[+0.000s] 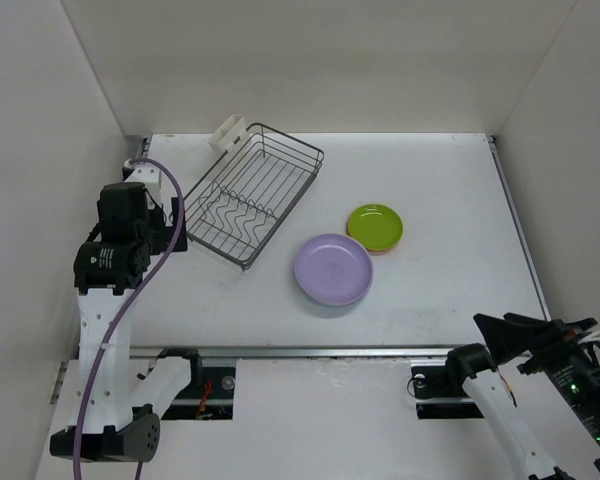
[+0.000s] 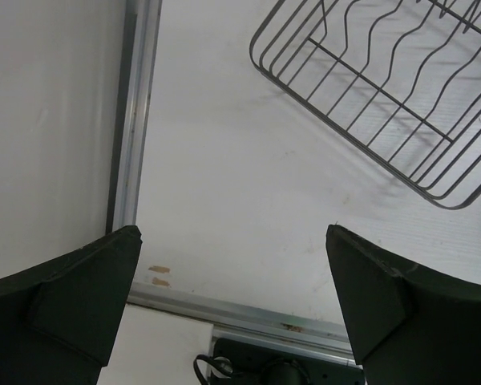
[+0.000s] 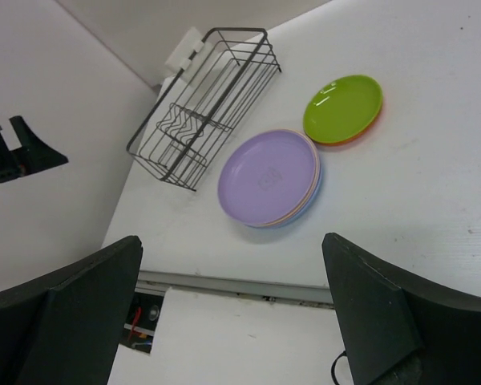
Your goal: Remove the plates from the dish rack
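Observation:
The dark wire dish rack (image 1: 250,195) stands at the back left with no plates in it, its white cutlery holder (image 1: 230,130) at the far corner. A lavender plate (image 1: 332,268) tops a stack at mid-table; tan and blue rims show under it in the right wrist view (image 3: 268,176). A lime green plate (image 1: 375,225) lies on a red-orange one just behind. My left gripper (image 2: 233,233) is open and empty above the table's near-left corner, beside the rack (image 2: 385,88). My right gripper (image 1: 502,330) is open and empty over the near edge, short of the plates.
White walls enclose the table on the left, back and right. A metal rail (image 1: 310,352) runs along the near edge and another along the left edge (image 2: 136,120). A purple cable (image 1: 145,290) hangs from the left arm.

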You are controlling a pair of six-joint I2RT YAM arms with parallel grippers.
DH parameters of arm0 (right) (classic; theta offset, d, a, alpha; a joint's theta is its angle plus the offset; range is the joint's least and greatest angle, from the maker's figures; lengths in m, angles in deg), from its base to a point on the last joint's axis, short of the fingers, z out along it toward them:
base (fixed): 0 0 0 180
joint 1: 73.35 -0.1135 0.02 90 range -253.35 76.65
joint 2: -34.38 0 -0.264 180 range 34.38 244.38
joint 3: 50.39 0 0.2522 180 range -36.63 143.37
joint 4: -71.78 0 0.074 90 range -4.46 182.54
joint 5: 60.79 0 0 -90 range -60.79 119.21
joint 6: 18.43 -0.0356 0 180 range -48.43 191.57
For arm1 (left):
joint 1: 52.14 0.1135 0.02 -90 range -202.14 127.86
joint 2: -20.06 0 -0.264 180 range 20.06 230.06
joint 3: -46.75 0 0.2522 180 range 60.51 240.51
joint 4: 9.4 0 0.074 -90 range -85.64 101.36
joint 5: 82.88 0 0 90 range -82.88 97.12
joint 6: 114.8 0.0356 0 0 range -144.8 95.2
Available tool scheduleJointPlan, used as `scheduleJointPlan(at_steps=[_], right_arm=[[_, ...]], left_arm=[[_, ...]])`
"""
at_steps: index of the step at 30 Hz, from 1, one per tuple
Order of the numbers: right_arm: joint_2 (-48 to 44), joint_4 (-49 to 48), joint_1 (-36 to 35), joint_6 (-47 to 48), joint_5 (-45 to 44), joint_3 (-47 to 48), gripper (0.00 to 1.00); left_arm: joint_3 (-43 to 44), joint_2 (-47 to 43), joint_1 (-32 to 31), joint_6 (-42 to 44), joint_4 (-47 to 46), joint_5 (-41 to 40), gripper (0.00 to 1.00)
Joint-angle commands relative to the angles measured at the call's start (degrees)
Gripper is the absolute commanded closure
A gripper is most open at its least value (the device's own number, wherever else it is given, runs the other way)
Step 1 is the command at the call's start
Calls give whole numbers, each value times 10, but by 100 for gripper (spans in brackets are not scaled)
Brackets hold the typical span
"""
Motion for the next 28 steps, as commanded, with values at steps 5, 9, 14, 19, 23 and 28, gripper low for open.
scheduleJointPlan(at_steps=[5,9,14,19,23,28], right_arm=[[-31,46,-2,-54,29,-28,0],[-31,46,-2,-59,29,-13,0],[-36,46,-2,-59,46,-7,0],[-36,46,-2,-59,47,-2,0],[-47,46,-2,-59,47,-7,0],[-53,46,-2,-59,47,-21,0]], left_arm=[[-20,-30,4,-6,-36,25,0],[-6,-25,4,-12,-30,30,0],[-12,-30,9,-17,-24,55,0],[-12,-35,9,-12,-30,56,0],[12,-12,9,-17,-12,71,0],[5,-12,9,-12,-12,64,0]])
